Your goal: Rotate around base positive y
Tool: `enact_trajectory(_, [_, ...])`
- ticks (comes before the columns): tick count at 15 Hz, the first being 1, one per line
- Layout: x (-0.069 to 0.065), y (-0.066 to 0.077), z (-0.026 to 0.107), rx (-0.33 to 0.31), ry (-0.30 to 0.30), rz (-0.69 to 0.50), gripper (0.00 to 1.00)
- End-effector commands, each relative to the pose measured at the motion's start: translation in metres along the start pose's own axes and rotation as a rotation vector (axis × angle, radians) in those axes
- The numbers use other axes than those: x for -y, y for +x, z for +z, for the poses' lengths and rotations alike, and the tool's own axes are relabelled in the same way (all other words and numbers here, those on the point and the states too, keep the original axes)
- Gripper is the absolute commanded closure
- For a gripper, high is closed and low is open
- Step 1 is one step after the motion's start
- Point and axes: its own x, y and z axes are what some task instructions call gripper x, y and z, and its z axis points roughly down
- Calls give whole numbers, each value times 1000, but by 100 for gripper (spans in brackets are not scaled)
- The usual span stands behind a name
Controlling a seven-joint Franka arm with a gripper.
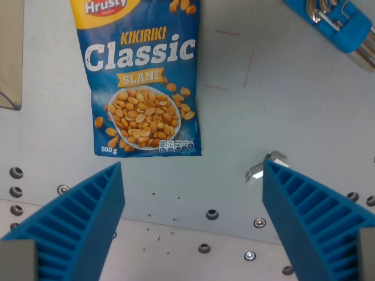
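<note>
A blue bag of peanuts (142, 76), printed "Kikiriki Classic Slani", lies flat on the pale grey table (281, 117) in the upper left middle of the wrist view. My gripper (192, 181) is open, with nothing between its two blue ribbed fingers (82, 222). The fingers stand at the bottom left and bottom right of the view. They hang above the table, below the bag's lower edge in the picture, and do not touch it.
A blue tool holder with metal keys (340, 23) lies at the top right corner. A small metal clip (263, 167) sits near the right finger. Several screw holes (212, 214) dot the table plate. Thin red pen marks (249, 67) are drawn right of the bag.
</note>
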Motion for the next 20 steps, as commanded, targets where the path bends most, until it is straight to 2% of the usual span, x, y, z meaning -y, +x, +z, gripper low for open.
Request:
enact_trajectory(1, [0, 0, -3, 8, 2, 0, 0])
enact_trajectory(20, [0, 0, -3, 254, 60, -2, 0])
